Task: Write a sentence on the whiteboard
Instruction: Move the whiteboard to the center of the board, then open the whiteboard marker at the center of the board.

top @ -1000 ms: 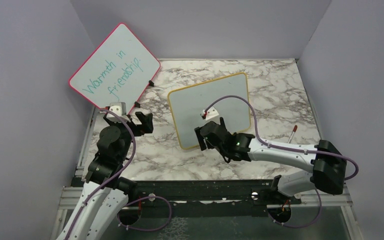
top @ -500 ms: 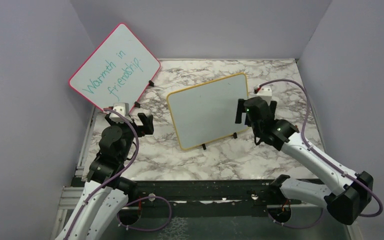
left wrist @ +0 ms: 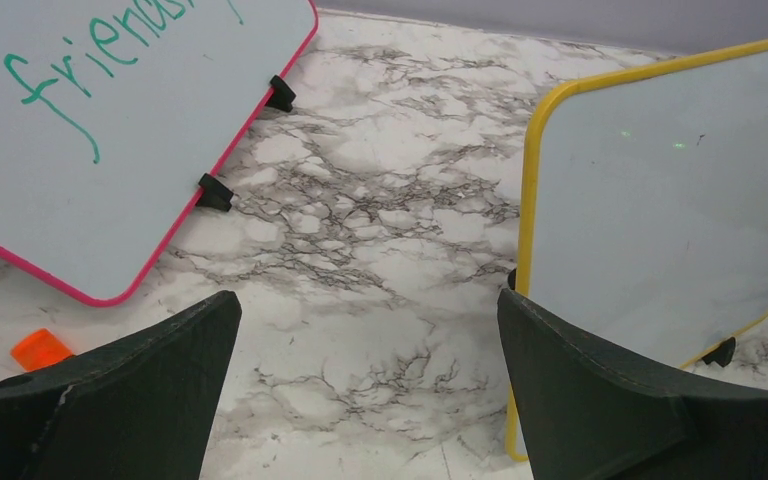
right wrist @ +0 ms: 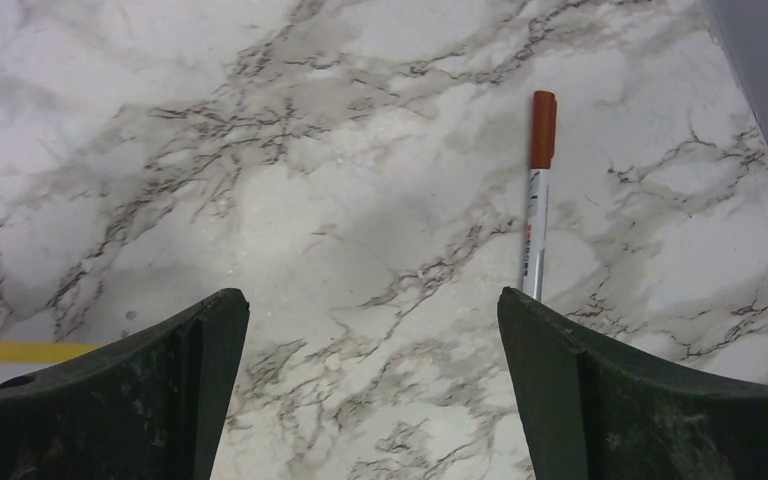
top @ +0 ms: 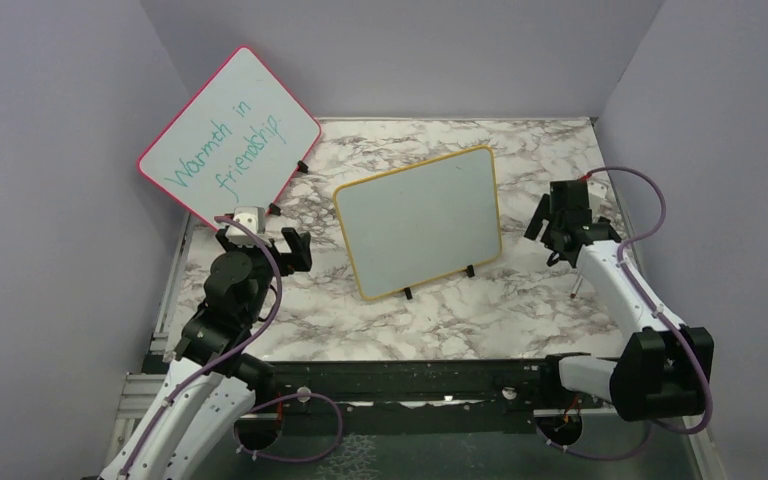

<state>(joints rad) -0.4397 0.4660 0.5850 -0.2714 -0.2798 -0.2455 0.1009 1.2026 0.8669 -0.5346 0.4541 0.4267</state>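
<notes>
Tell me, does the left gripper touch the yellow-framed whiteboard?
Apart. In the top view, bare marble table shows between the open left gripper and the whiteboard.

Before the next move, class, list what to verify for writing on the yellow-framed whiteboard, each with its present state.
1. Whiteboard standing on its feet: ok.
2. Its surface blank: ok.
3. Right pincer open and empty: ok.
4. Marker in a pincer: not ok, it lies on the table.
5. Marker cap off: not ok, cap on.
6. Left pincer open, clear of the whiteboard: ok.
</notes>
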